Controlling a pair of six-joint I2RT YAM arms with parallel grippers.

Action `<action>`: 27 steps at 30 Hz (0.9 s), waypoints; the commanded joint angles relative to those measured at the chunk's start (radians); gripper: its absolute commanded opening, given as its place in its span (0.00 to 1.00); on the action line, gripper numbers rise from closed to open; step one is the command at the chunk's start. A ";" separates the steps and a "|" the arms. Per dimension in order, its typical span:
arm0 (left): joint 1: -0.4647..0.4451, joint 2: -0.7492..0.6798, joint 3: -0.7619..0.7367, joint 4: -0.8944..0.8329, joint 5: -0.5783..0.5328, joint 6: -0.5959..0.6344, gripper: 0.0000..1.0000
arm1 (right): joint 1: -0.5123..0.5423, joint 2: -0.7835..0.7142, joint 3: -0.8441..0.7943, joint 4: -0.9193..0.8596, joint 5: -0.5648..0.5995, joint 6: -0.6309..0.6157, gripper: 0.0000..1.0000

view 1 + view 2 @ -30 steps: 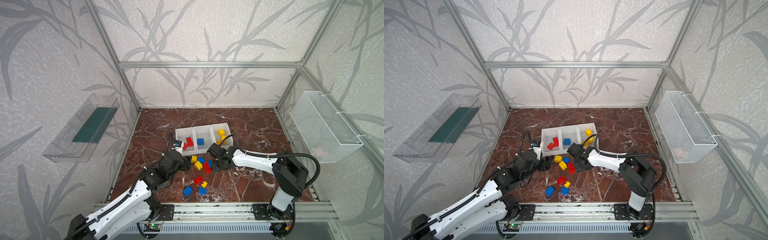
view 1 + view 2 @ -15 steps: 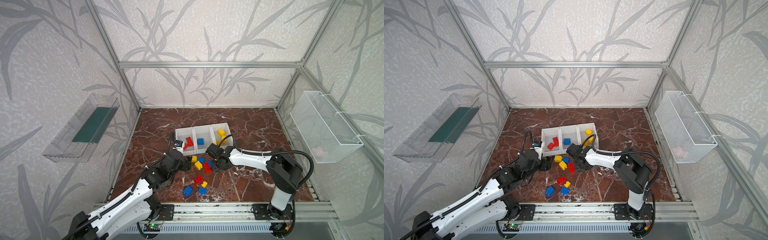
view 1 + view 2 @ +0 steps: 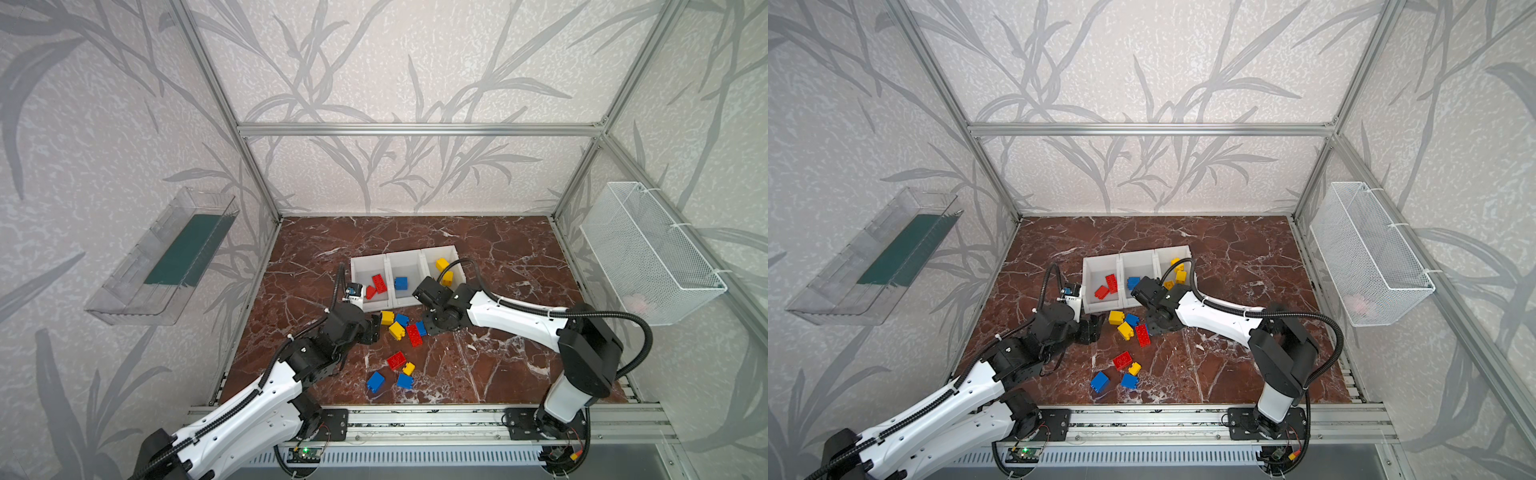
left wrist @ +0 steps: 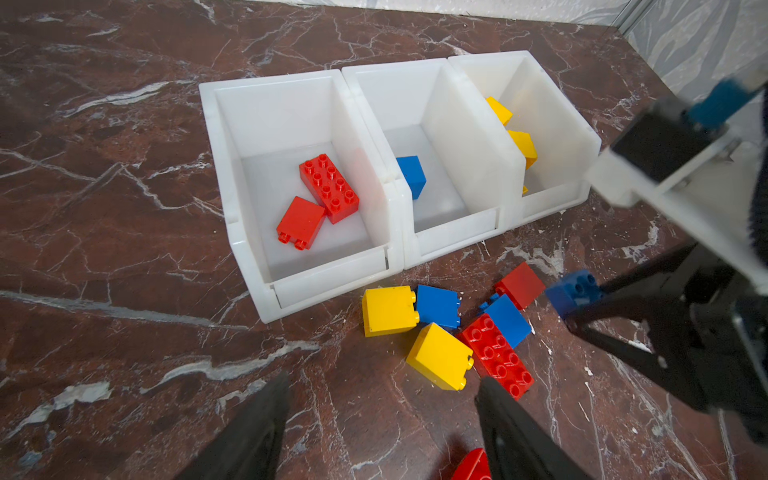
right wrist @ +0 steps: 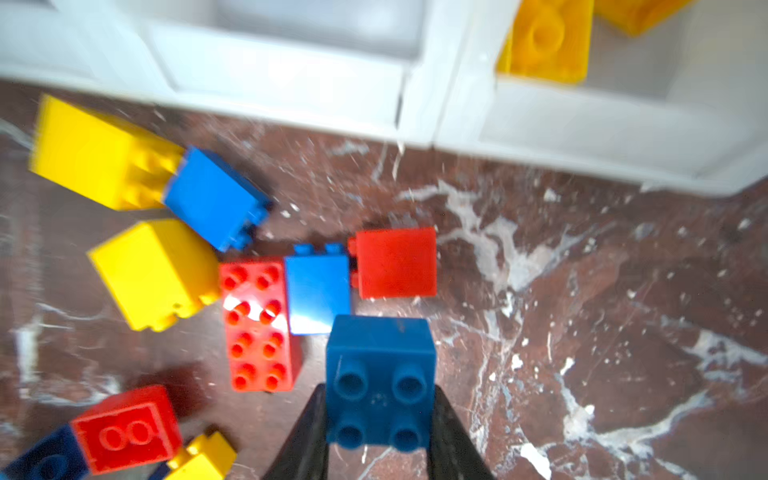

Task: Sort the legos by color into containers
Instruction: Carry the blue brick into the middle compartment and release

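Step in hand: the blue pick. Right claw (image 5: 378, 401) is clamped on a small square blue plastic brick (image 5: 380, 370), studs facing the wrist camera, at the edge of the loose pile of bricks (image 5: 316, 286) on the red-brown marbled desk (image 4: 124, 208). Left claw (image 4: 380, 399) stands open and empty near a yellow plastic block (image 4: 440, 357). Next, I judge: lift clear of its neighbours, carry it over the low front lip of the middle white plastic bin (image 4: 455, 230), where a lone blue block (image 4: 411, 174) lies, and release.

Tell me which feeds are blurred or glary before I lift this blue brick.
Right wrist view: gripped blue brick sharp, white bins and yellow bricks smeared, glare on the long red brick. Left wrist view: crisp, except the blurred right arm. Both top views: sharp, evenly lit.
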 commanded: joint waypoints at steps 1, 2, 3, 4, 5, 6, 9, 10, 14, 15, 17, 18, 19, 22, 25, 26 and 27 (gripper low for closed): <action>0.004 -0.039 -0.010 -0.057 -0.017 -0.035 0.74 | -0.019 0.052 0.155 -0.054 0.047 -0.110 0.29; 0.003 -0.052 -0.020 -0.059 -0.013 -0.044 0.74 | -0.030 0.083 0.204 -0.062 0.044 -0.126 0.28; 0.003 -0.062 -0.027 -0.060 -0.008 -0.054 0.74 | -0.041 0.114 0.245 -0.067 0.041 -0.137 0.29; 0.004 -0.070 -0.031 -0.065 -0.008 -0.068 0.74 | -0.051 0.138 0.276 -0.069 0.036 -0.141 0.29; 0.003 -0.079 -0.030 -0.075 -0.006 -0.081 0.74 | -0.061 0.164 0.309 -0.068 0.033 -0.144 0.29; 0.003 -0.087 -0.032 -0.083 -0.004 -0.088 0.74 | -0.068 0.191 0.338 -0.066 0.033 -0.149 0.28; 0.003 -0.105 -0.035 -0.114 -0.001 -0.104 0.74 | -0.087 0.262 0.407 -0.067 0.039 -0.153 0.29; 0.003 -0.108 -0.037 -0.121 0.000 -0.105 0.74 | -0.094 0.279 0.424 -0.068 0.038 -0.152 0.29; 0.002 -0.123 -0.041 -0.141 0.005 -0.116 0.74 | -0.114 0.320 0.466 -0.071 0.022 -0.143 0.32; 0.002 -0.123 -0.045 -0.136 0.010 -0.116 0.74 | -0.115 0.322 0.469 -0.066 0.022 -0.143 0.34; 0.002 -0.123 -0.048 -0.139 0.015 -0.121 0.74 | -0.119 0.322 0.477 -0.062 0.019 -0.141 0.42; 0.002 -0.123 -0.049 -0.140 0.020 -0.122 0.74 | -0.119 0.319 0.481 -0.061 0.016 -0.141 0.46; 0.002 -0.121 -0.050 -0.140 0.024 -0.121 0.74 | -0.119 0.317 0.483 -0.058 0.015 -0.141 0.50; 0.002 -0.126 -0.051 -0.142 0.041 -0.108 0.74 | -0.119 0.299 0.483 -0.061 0.003 -0.137 0.59; 0.002 -0.128 -0.067 -0.130 0.074 -0.105 0.74 | -0.119 0.273 0.471 -0.060 0.003 -0.144 0.62; 0.002 -0.128 -0.071 -0.130 0.081 -0.108 0.74 | -0.119 0.263 0.469 -0.067 0.003 -0.149 0.62; 0.002 -0.128 -0.076 -0.130 0.091 -0.107 0.74 | -0.119 0.251 0.462 -0.072 0.005 -0.151 0.63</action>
